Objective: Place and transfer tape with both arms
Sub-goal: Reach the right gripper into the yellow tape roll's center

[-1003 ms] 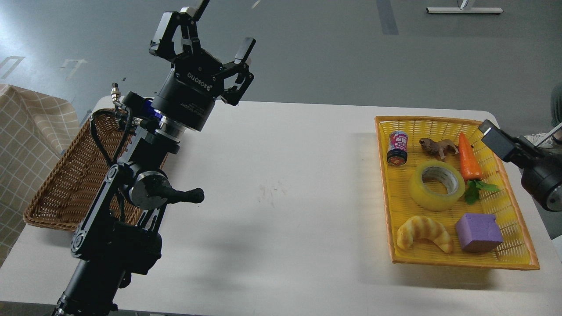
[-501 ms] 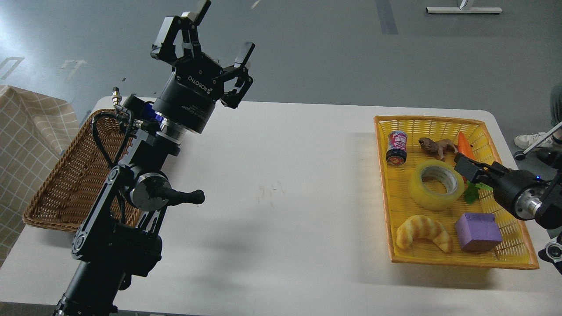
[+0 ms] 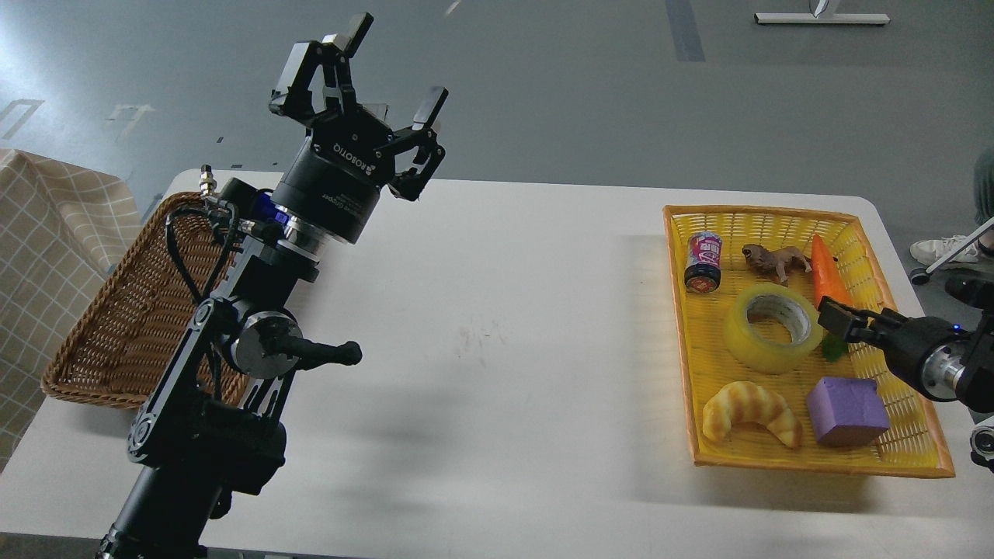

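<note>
The tape [image 3: 747, 348], a yellow translucent roll with a grey-white core, lies flat in the middle of the yellow basket [image 3: 745, 211] at the right of the white table. My right gripper [image 3: 835, 321] comes in from the right edge, low over the basket, with its tip just right of the tape's rim. It looks small and dark, so its fingers cannot be told apart. My left gripper [image 3: 392, 68] is held high over the table's far left, open and empty, fingers pointing up and away.
The yellow basket also holds a small can [image 3: 703, 262], a brown toy animal [image 3: 775, 260], a toy carrot [image 3: 825, 268], a toy croissant [image 3: 749, 411] and a purple block [image 3: 846, 410]. A brown wicker basket [image 3: 116, 326] sits at the table's left edge, beside a checked cloth [image 3: 46, 248].
My right arm has swung in from the right edge and come down over the basket, ending beside the tape. My left gripper has barely shifted and stays open.
</note>
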